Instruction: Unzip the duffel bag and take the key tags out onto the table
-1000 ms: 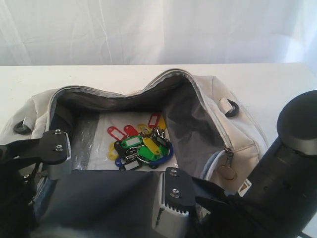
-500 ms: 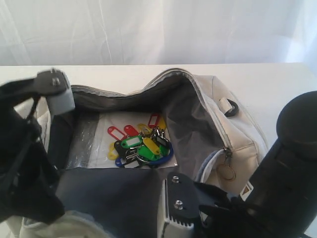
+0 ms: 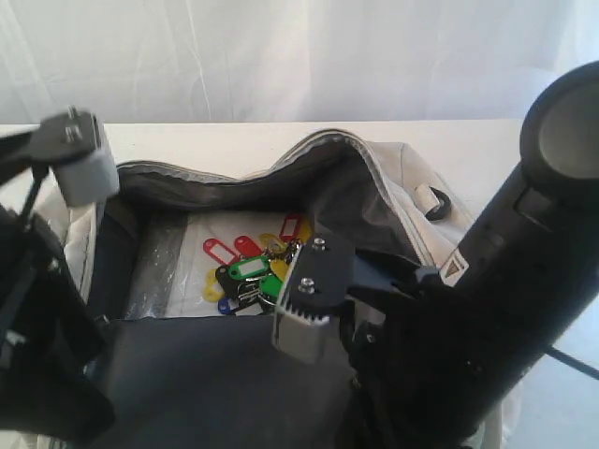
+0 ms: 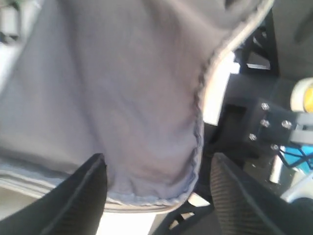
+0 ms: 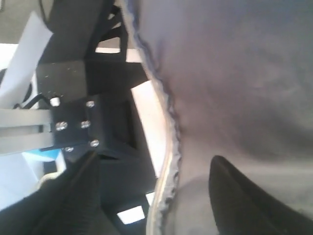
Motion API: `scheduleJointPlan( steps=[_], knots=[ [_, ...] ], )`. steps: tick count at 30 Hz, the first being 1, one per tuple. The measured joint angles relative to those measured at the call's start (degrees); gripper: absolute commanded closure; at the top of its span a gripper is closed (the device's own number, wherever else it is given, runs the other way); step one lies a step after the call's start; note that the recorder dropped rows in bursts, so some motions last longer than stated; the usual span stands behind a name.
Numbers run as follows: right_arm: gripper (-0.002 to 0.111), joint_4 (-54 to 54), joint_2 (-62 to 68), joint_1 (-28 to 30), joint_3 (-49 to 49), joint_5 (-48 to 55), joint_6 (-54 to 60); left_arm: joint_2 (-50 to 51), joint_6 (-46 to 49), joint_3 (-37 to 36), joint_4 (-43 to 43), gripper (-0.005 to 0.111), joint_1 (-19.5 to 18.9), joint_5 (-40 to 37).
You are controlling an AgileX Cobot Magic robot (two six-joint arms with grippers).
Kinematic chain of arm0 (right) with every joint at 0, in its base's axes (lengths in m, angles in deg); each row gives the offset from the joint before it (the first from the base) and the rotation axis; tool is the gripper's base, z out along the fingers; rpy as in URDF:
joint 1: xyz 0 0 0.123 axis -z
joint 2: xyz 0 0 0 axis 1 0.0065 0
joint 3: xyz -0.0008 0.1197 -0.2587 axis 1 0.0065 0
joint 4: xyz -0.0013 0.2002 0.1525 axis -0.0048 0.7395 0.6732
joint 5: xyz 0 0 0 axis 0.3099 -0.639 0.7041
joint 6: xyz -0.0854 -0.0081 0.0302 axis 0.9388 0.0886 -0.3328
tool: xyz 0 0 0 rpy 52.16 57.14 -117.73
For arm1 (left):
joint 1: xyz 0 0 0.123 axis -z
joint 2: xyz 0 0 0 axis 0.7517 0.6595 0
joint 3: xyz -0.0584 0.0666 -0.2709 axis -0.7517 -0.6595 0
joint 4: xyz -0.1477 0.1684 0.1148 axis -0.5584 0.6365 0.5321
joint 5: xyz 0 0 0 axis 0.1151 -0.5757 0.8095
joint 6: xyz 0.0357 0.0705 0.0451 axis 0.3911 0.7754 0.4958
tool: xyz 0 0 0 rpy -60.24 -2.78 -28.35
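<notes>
Left gripper and right gripper: my fingers stood spread wide, unclamped, the rim of the duffel bag between them. Key tags lay inside on the bag floor, partly hidden behind my right gripper.

At eight o'clock in the exterior view stands our left arm, its grey wrist camera held up near ten. Our right arm slants in from four o'clock, its wrist camera near centre. Left gripper and right gripper look alike in the wrist views — jaws spread wide.
</notes>
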Motion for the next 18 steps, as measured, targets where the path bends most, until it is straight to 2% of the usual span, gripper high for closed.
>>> scheduleJointPlan(
  steps=[2, 3, 4, 7, 10, 13, 16, 18],
  knots=[
    [0.055, -2.66, -0.10, 0.00, -0.44, -3.16, -5.08, 0.00, 0.37, -4.30, -0.38, 0.043, 0.00, 2.38],
    [0.057, -6.83, -0.10, 0.00, -0.68, -5.16, -10.87, 0.00, 0.48, -8.73, -0.49, 0.043, 0.00, 6.21],
    [0.062, -9.19, -0.10, 0.00, -0.68, -5.16, -13.34, 0.00, 0.48, -10.44, -0.49, 0.043, 0.00, 8.07],
    [0.067, -20.09, 0.76, 0.00, 0.17, -2.72, -24.34, 0.00, 1.32, -19.31, -0.60, 0.043, 0.00, 14.55],
    [0.072, -22.39, 1.57, 0.00, 2.10, -2.84, -26.71, 0.00, 1.71, -23.10, -0.60, 0.043, 0.00, 17.68],
    [0.085, -22.60, 1.61, 0.00, 1.00, -2.77, -25.18, 0.00, 1.71, -20.19, -0.60, 0.043, 0.00, 14.51],
    [0.096, -22.87, -0.86, 0.00, -6.44, -2.16, -23.97, 0.00, 1.71, -9.15, 0.38, 0.043, 0.00, 6.28],
    [0.103, -23.25, -3.25, 0.00, -12.48, -7.10, -23.60, 0.00, 1.71, -0.91, 2.80, 0.043, 0.00, 3.78]
  ],
)
